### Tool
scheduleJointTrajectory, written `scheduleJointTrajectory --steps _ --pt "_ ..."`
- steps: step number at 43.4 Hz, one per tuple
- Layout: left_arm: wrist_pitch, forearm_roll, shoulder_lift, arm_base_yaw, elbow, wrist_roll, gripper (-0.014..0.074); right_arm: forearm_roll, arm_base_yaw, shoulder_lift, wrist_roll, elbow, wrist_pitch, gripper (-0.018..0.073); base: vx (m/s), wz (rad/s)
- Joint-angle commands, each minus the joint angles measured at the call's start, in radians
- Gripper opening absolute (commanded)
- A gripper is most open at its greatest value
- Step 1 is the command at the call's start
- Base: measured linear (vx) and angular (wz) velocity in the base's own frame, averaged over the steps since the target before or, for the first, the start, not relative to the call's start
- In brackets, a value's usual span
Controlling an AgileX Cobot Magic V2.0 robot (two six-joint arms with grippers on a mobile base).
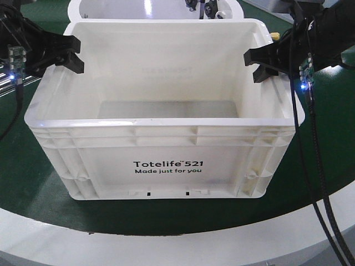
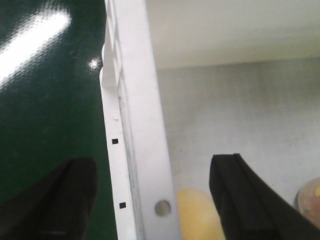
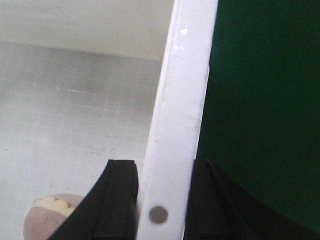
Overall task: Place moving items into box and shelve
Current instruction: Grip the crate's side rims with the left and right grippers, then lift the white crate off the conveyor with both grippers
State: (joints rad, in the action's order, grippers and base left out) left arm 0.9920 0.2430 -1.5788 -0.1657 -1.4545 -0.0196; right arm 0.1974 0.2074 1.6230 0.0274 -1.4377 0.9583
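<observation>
Green tabletop (image 1: 327, 149), white edge (image 1: 166, 249); white tub (image 1: 138, 10) behind.

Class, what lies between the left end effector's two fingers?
The box rim, untouched, stands between the left end effector fingers, in the left wrist view.

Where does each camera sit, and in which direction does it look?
Front view: high, facing forward and down at the white Totelife crate; left gripper and right gripper show at its side rims.
Left wrist view: on the left arm, looking down along the left rim; its open fingers straddle it.
Right wrist view: on the right arm, looking down along the right rim; its fingers clamp it.
Shared: both wrist views see the crate's floor.
</observation>
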Motion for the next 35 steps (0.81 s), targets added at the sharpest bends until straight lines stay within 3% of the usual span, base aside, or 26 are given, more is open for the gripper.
scheduleJointTrajectory --steps 1,9,10,21,28,35 --pt "-0.042 0.031 0.028 -0.006 -0.038 0.004 0.0564 0.059 0.003 -0.038 0.024 -0.031 -0.045 -0.0004 0.0 0.0" --pt "-0.042 0.031 0.021 -0.006 -0.038 0.004 0.0554 0.059 0.003 -0.038 0.038 -0.031 -0.046 -0.0004 0.0 0.0" --pt "-0.033 0.034 0.02 -0.006 -0.038 0.011 0.0315 0.059 0.003 -0.038 0.039 -0.031 -0.054 -0.0004 0.0 0.0" --pt "-0.01 0.091 0.0 -0.006 -0.038 -0.034 -0.001 0.06 0.003 -0.038 0.039 -0.031 -0.057 -0.0004 0.0 0.0" --pt "0.003 0.156 -0.014 -0.006 -0.038 -0.09 -0.001 0.06 0.003 -0.038 0.039 -0.031 -0.057 -0.0004 0.0 0.0" --pt "-0.002 0.159 -0.013 -0.006 -0.038 -0.096 -0.0007 0.06 0.003 -0.038 0.039 -0.031 -0.058 -0.0004 0.0 0.0"
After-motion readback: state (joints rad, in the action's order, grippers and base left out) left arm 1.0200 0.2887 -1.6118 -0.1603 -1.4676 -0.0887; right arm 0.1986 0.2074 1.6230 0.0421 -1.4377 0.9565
